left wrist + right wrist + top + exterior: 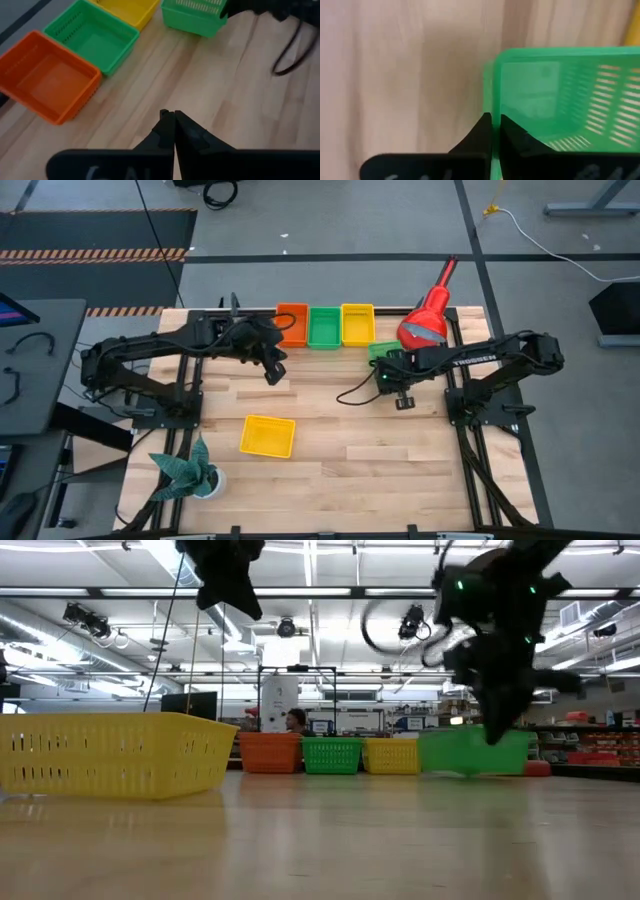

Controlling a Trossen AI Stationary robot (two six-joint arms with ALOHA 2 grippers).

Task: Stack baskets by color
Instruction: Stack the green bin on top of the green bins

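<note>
Overhead, orange basket, green basket and yellow basket line the far edge; another yellow basket sits alone. "TROSSEN" marks the right arm. Left wrist: left gripper pressed together, empty. Right wrist: right gripper pinches a loose green basket's rim.

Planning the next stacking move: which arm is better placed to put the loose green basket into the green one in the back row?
Right. The right gripper is already clamped on the loose green basket's rim; the left gripper hangs shut and empty.
</note>
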